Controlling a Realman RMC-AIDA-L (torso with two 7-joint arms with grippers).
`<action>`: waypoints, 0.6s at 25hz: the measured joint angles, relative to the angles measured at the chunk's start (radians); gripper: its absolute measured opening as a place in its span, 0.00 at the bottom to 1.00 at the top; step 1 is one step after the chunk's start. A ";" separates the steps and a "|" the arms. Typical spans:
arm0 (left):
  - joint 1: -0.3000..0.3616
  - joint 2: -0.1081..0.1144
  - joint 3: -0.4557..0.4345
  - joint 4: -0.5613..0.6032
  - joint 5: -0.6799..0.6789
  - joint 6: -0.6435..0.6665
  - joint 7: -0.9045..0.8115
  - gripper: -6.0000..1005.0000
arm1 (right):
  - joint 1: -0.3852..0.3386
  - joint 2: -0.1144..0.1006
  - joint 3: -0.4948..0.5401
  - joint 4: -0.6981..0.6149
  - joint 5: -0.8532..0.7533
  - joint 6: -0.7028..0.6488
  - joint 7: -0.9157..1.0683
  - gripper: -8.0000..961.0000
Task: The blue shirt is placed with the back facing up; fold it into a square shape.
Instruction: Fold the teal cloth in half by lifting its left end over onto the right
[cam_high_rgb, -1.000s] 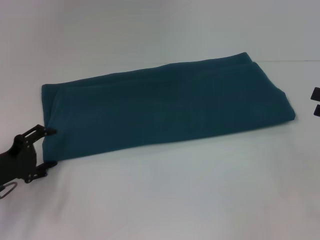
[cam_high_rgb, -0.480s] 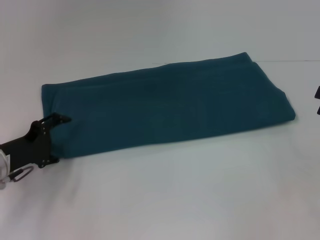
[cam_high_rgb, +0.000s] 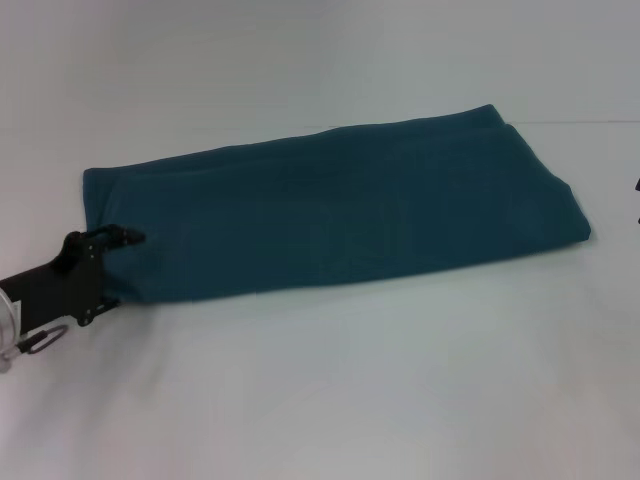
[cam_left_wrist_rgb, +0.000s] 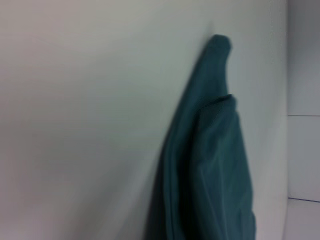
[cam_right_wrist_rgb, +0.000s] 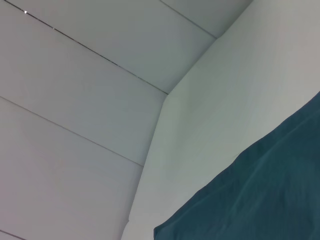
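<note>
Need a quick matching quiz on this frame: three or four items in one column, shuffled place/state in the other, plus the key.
Column 1
1. blue shirt
2. left gripper
3. right gripper
4. table

Column 2
A. only a dark sliver at the right edge of the head view, away from the cloth
B. white, bare surface under everything
C. lying flat, folded into a long band
D. at the shirt's left end, fingers straddling its near corner

Pairs: 1-C, 2-D, 3-A, 4-B
</note>
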 joint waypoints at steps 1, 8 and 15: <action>0.001 0.000 -0.001 0.001 -0.004 0.005 0.007 0.71 | 0.000 0.000 0.001 0.002 0.000 0.000 0.000 0.97; 0.009 0.003 0.000 0.005 -0.018 0.020 0.039 0.48 | 0.001 -0.004 0.005 0.020 0.000 0.005 -0.002 0.97; 0.011 0.014 0.005 -0.001 -0.011 0.025 0.057 0.33 | 0.001 -0.005 0.006 0.020 -0.001 0.013 -0.005 0.97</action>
